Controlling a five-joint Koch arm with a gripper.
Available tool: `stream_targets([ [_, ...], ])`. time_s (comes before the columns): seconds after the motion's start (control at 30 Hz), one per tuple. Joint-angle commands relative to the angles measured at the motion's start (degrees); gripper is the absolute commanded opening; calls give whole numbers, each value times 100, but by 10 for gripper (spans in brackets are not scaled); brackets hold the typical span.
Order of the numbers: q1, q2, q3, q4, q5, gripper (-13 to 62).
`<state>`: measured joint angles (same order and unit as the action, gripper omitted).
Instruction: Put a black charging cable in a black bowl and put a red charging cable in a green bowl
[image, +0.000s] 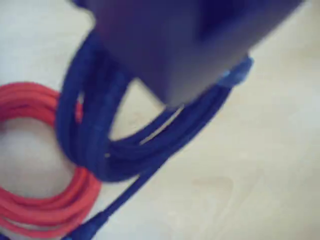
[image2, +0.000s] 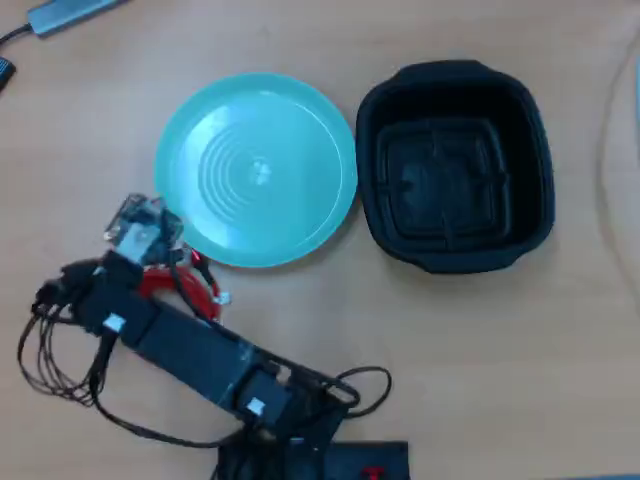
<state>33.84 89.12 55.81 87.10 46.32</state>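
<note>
Overhead, the arm (image2: 190, 345) covers both cables; red charging cable (image2: 160, 283) peeks out at seven o'clock from the green bowl (image2: 300, 120). Pincer state: cannot tell.

The black cable (image: 115, 150) is a coil that looks bluish in the blurred wrist view, held above the table with its left edge overlapping the red cable (image: 45, 200), a bright red coil beside it. In the overhead view the green bowl (image2: 256, 170) sits empty, shallow and round with centre rings. The black bowl (image2: 455, 165), deep and rounded-square, stands empty just right of it.
</note>
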Motion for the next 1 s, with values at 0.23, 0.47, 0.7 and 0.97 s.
stream_targets([
  [0.23,1125,958,-571,18,-1951,-76],
  [0.47,1608,1424,-545,105,-2962,-76],
  [0.7,2452,1591,-536,114,-4025,-76],
  [0.97,3498,1564,-536,97,-5317,-76],
])
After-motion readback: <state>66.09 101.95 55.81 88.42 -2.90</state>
